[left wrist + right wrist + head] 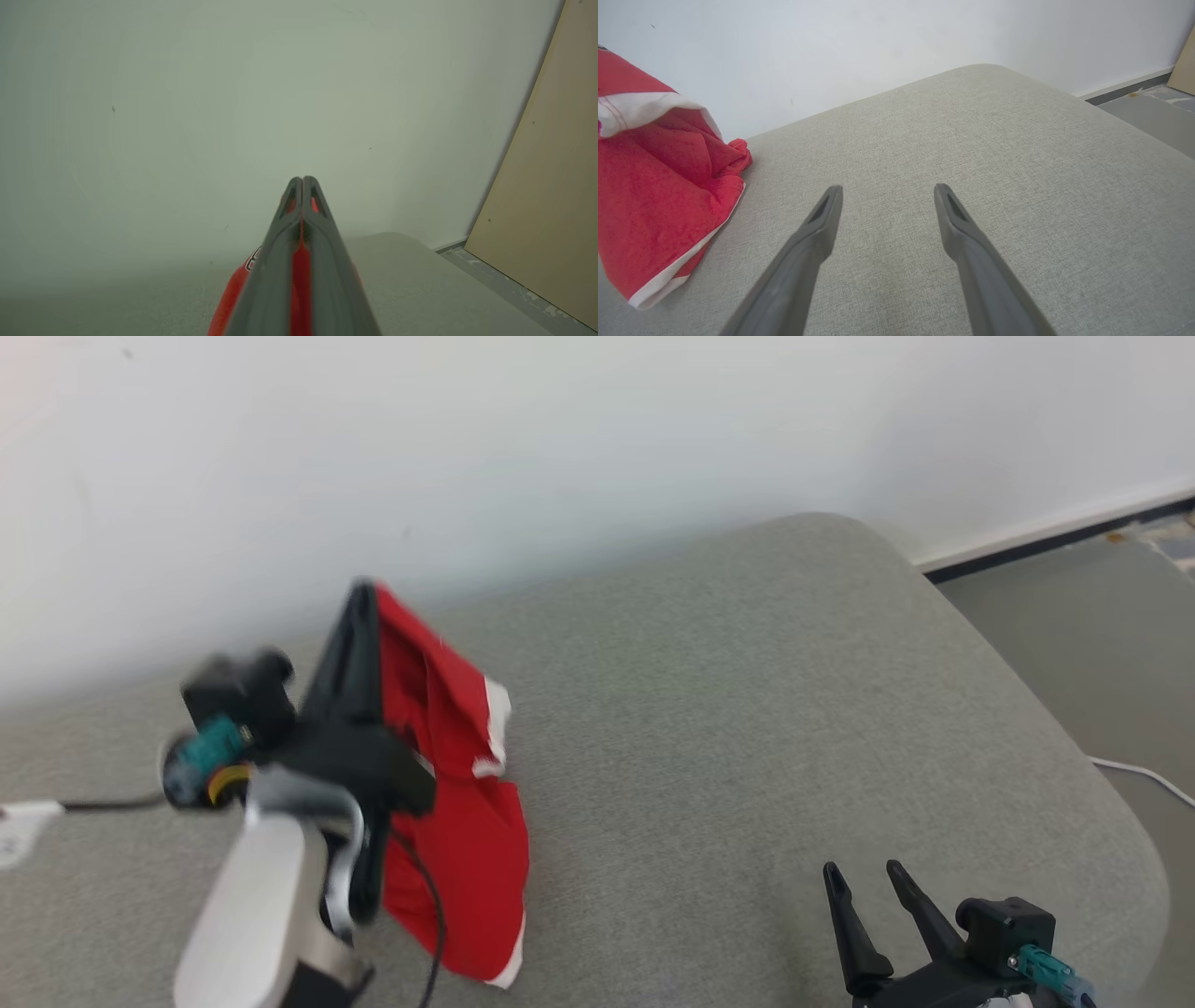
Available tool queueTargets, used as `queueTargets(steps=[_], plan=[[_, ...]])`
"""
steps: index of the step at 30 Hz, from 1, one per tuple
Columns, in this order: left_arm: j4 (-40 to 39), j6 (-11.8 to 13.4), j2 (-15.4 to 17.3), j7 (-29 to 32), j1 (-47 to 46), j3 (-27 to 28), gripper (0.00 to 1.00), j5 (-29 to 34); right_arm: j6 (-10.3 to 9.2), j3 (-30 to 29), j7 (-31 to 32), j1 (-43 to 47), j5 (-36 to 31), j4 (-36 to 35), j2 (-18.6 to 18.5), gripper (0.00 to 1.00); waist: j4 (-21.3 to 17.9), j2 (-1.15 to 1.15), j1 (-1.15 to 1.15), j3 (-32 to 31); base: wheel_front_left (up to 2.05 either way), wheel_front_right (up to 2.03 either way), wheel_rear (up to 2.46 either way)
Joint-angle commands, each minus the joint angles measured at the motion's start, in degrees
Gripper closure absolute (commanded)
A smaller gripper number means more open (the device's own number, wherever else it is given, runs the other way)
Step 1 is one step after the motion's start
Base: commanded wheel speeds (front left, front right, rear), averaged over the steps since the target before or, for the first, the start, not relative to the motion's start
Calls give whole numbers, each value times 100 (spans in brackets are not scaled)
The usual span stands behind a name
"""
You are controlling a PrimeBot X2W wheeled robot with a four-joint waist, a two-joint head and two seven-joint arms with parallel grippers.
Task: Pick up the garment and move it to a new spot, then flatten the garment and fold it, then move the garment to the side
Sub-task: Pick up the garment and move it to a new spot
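The left gripper (362, 590) is closed on the red garment (467, 821), holding it up for carrying; the right gripper (862, 870) stands open.

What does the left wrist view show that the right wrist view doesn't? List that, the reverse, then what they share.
Left wrist view: the left pincer, shut on the red garment, with fabric pinched between its fingers. Right wrist view: the right pincer, open and empty over the grey table top. Shared: the garment, the table top and the white wall.
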Motion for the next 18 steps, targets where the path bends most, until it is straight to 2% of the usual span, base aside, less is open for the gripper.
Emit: queueTargets(steps=[1,2,3,4,5,11,18], plan=[[156,17,-18,-63,263,-54,100,16,-10,14,-25,-59,62,-9,-8,0,-233,0,0,123,0,0,0],[284,25,-40,-89,396,-112,100,30,-10,17,-41,-59,72,-1,-9,0,-242,0,0,132,0,0,0],[405,-7,-63,-93,513,-168,87,24,-10,21,-53,-55,75,11,-7,0,-244,0,0,140,0,0,0],[535,-45,-90,-89,624,-236,25,-10,-10,28,-51,-46,85,26,-6,0,-240,0,0,147,0,0,0],[646,-81,-109,-89,705,-305,0,-33,-10,42,-46,-42,93,42,-6,0,-232,0,0,154,0,0,0],[1089,-206,-203,-241,1015,-571,0,-131,-10,20,-89,-41,152,106,-7,0,-16,0,0,145,0,0,0],[812,-272,-174,-568,1357,-833,0,32,-10,-141,-137,40,130,165,-8,0,447,0,0,71,0,0,0]])
